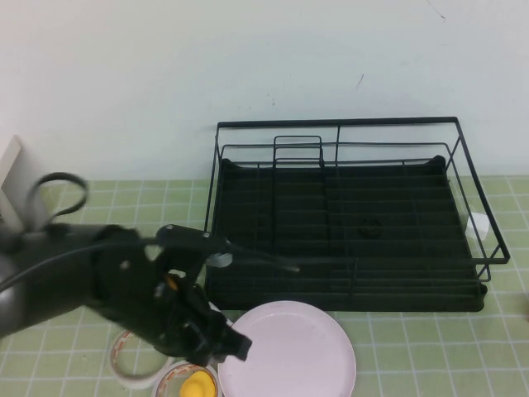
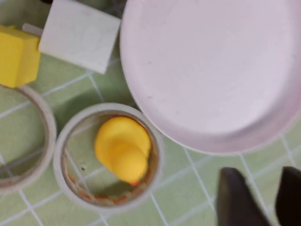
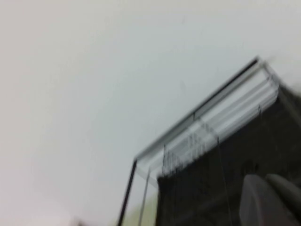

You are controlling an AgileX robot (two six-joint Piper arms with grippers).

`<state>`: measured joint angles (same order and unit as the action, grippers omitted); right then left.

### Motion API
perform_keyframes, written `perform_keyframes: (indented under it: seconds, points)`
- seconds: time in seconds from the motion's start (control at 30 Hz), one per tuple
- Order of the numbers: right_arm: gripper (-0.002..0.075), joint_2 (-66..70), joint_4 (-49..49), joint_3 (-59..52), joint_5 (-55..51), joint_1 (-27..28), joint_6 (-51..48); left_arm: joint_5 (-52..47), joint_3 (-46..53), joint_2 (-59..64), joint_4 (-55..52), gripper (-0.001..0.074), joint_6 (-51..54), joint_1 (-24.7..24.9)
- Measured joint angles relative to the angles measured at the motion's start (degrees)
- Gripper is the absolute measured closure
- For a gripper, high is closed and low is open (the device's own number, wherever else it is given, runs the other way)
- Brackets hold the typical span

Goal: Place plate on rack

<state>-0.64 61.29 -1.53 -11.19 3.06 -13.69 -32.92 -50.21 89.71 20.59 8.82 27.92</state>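
The plate (image 1: 291, 349), round and pale pink, lies flat on the green tiled table just in front of the rack (image 1: 347, 223), a black wire dish rack with a tray base. My left gripper (image 1: 233, 344) hovers at the plate's left edge. In the left wrist view the plate (image 2: 211, 70) fills the far side, and the left gripper (image 2: 261, 197) is open and empty over bare table just short of the plate's rim. My right gripper (image 3: 265, 181) is out of the high view. It is shut, held up in the air and facing the rack (image 3: 221, 169).
A tape ring (image 2: 106, 157) holding a yellow duck (image 2: 122, 148) lies beside the plate, with a second tape ring (image 1: 136, 364) further left. A white block (image 2: 80, 35) and a yellow block (image 2: 16, 56) sit nearby. A small white object (image 1: 478, 223) is at the rack's right side.
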Motion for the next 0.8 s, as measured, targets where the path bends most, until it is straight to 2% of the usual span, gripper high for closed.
perform_keyframes:
  seconds: [0.13, 0.23, 0.8]
  points:
    - [0.0728, 0.0, 0.0, 0.0, -6.6, 0.0, -5.31, 3.06, -2.64, 7.33, -0.54, 0.0421, -2.45, 0.0]
    - [0.0728, 0.0, -0.26, 0.0, -9.87, 0.0, -7.14, 6.02, -4.51, 11.87, -0.54, 0.0372, -4.78, 0.0]
    - [0.0728, 0.0, -3.14, 0.0, -11.62, 0.0, -8.48, 18.64, -6.67, 26.14, -0.43, 0.0357, -7.36, 0.0]
